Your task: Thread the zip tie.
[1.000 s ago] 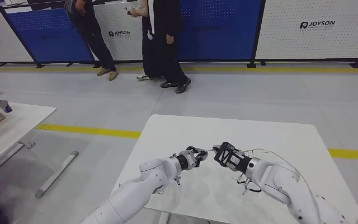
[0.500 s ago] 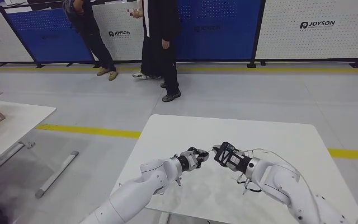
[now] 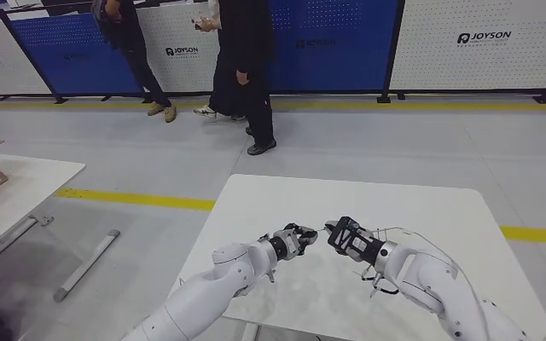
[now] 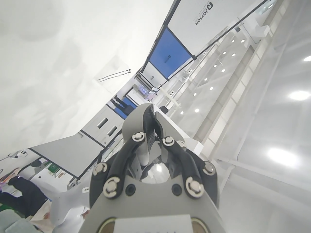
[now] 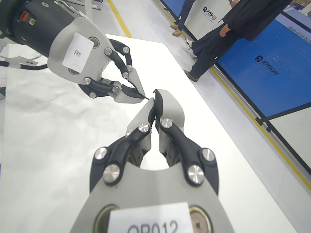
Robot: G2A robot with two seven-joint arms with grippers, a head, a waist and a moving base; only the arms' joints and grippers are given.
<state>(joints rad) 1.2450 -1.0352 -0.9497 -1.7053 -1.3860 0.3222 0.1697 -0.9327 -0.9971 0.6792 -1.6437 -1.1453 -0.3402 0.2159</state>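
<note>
**Two grippers meeting tip to tip above the white table [image 5: 43,122].** The left gripper [image 5: 142,96] has its fingers pressed together on the zip tie [image 5: 146,97]. A short black point of the tie protrudes just beyond the fingertips, aimed at the right gripper [image 5: 155,96]. The right gripper's fingers are likewise closed, and we judge the small dark nub at their very tip to be the tie's head. The strap's point lies just beside that nub and is apparently not yet through it. To thread well, we would hold both pinches firm and bring the protruding point squarely in line with the slot ahead of the right fingertips. We would then advance the left fingers slowly along that line, since so short a free end may slip aside if it meets the head at an angle. We cannot make out the slot or which way it faces, and most of the strap is hidden between the pads. In the left wrist view the closed fingers' dark pads conceal the tie. In the top view it shows as a thin line between the two sets of fingertips.
</note>
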